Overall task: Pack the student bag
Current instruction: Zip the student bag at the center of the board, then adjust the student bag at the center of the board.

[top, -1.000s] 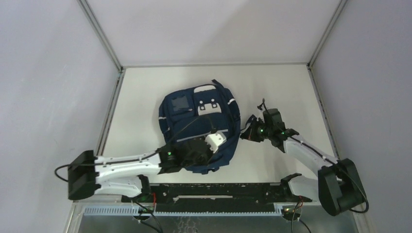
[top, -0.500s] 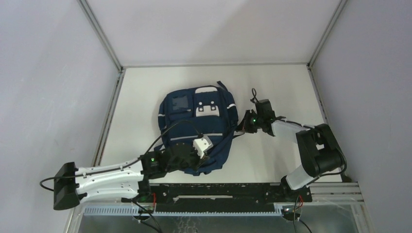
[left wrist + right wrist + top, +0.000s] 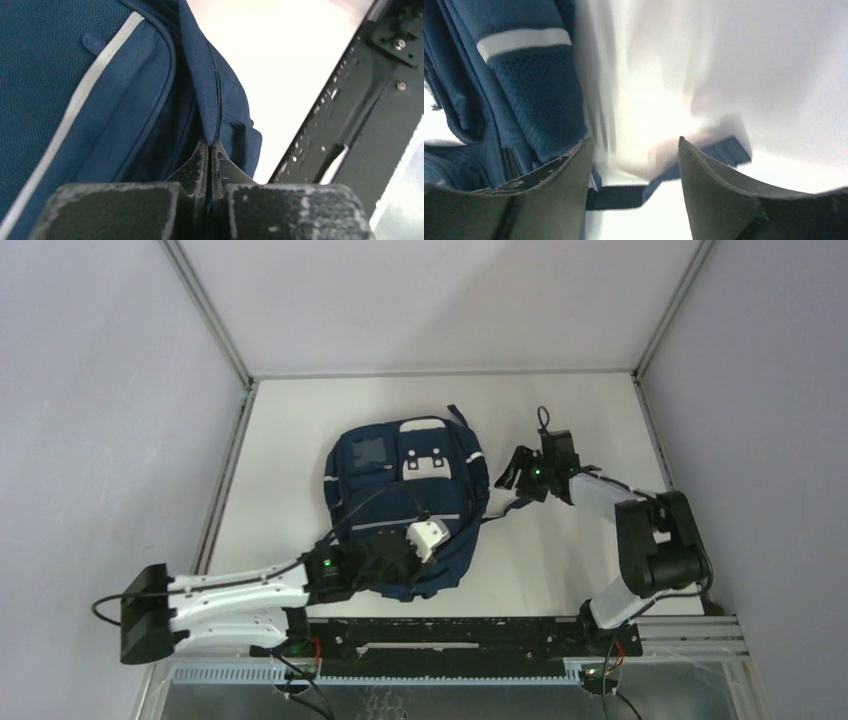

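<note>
Both differ: left gripper [image 3: 208, 150] pinches a fold of the student bag [image 3: 440, 495]; right gripper [image 3: 631, 145] gapes beside it, seemingly empty.

White table [image 3: 290, 440], navy student bag [image 3: 372, 490] lying flat near its middle, front panel up

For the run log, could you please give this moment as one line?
left pincer: shut on student bag | right pincer: open, beside bag

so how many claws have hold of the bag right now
1. The left claw is shut on the student bag's zipper seam at its near edge. The right claw stands open beside the bag's right side, holding nothing.
</note>
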{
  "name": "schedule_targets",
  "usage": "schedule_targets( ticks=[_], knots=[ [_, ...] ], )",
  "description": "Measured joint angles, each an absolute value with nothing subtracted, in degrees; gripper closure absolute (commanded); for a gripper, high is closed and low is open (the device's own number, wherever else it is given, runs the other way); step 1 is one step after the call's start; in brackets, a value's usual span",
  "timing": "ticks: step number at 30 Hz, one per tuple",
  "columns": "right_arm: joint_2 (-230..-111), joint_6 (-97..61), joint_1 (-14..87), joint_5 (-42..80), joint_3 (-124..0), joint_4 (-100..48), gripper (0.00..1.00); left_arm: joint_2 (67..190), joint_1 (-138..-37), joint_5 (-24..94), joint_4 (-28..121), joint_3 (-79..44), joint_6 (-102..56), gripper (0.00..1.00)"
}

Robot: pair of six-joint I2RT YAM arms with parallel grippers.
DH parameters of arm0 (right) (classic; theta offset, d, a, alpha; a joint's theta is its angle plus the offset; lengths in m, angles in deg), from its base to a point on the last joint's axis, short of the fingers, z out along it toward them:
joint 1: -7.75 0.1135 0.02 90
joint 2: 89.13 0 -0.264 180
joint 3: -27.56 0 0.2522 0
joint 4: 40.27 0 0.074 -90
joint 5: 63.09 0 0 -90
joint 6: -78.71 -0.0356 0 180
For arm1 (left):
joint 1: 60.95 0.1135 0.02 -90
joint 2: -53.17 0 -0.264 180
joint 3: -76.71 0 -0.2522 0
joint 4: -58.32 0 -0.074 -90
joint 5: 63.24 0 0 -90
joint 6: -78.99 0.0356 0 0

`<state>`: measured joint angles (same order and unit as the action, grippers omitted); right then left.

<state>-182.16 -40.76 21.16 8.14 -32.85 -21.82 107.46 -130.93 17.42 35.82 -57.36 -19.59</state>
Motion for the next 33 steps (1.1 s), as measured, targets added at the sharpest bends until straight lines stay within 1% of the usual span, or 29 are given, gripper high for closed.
schedule_targets(
  ticks=[1,3,4,5,6,7,9,11,12,13,15,18,20,22,24,25,27,28,30,33],
  knots=[
    [-180.94,-40.70,20.53,9.72,-32.85,-20.99,0.27,110.08,-130.99,16.78,35.91,-55.59,-19.52,0.99],
    [-177.18,-40.68,19.48,12.78,-32.55,-18.14,0.24,115.61,-131.17,15.82,36.33,-51.22,-19.24,0.93],
    [-174.67,-40.72,19.00,14.07,-32.13,-16.83,0.21,118.73,-131.19,15.32,36.67,-48.33,-18.87,0.85],
    [-172.28,-40.83,18.52,14.99,-31.65,-15.81,0.19,122.03,-131.21,14.84,37.55,-45.14,-18.49,0.74],
    [-169.40,-41.07,17.88,15.86,-30.87,-14.82,0.17,124.29,-131.14,14.71,38.53,-43.11,-18.17,0.59],
    [-166.38,-41.22,17.29,16.52,-29.95,-13.90,0.17,126.84,-130.88,14.62,40.19,-40.62,-18.21,0.49],
    [-159.98,-41.22,15.59,17.74,-28.07,-11.74,0.15,131.65,-130.23,14.62,40.52,-33.52,-19.22,0.42],
    [-154.45,-41.00,13.60,18.57,-27.15,-9.27,0.13,135.17,-129.44,14.71,39.52,-26.15,-20.11,0.32],
    [-151.54,-40.85,12.44,18.88,-27.00,-8.00,0.13,136.31,-128.94,14.62,39.06,-22.52,-20.66,0.25],
    [-148.96,-40.68,11.44,18.94,-26.95,-7.11,0.13,136.53,-128.50,14.42,38.97,-20.49,-21.07,0.20],
    [-143.91,-40.17,9.95,18.92,-26.95,-5.64,0.13,134.73,-127.21,13.55,39.52,-19.00,-22.21,0.17],
    [-138.87,-40.15,11.39,18.33,-26.93,-4.86,0.13,128.40,-123.08,13.94,38.69,-21.76,-26.04,0.18],
    [-137.38,-40.41,17.80,18.74,-26.76,-5.45,0.13,123.89,-118.01,14.97,36.78,-24.12,-29.18,0.18],
    [-137.73,-40.61,30.21,21.35,-26.73,-7.13,0.13,119.24,-109.31,16.72,34.25,-27.40,-33.16,0.19],
    [-140.22,-40.74,45.64,23.77,-26.73,-9.82,0.14,115.30,-99.19,17.85,31.60,-31.61,-36.61,0.18],
    [-142.06,-40.76,51.85,25.02,-26.76,-11.11,0.14,113.97,-95.93,17.94,30.14,-33.25,-37.73,0.18],
    [-146.52,-40.96,61.05,26.26,-26.76,-13.62,0.15,110.78,-86.88,18.88,27.10,-38.00,-40.24,0.18],
    [-149.31,-41.22,64.18,26.26,-26.76,-15.11,0.15,109.36,-82.69,19.47,25.35,-40.31,-41.42,0.18],
    [-154.91,-42.18,67.24,25.70,-26.76,-17.88,0.15,107.41,-77.18,20.37,22.77,-43.94,-43.32,0.19],
    [-162.12,-44.72,67.57,24.89,-26.32,-20.83,0.15,105.88,-74.67,22.05,21.07,-47.83,-45.23,0.19]
  ],
)
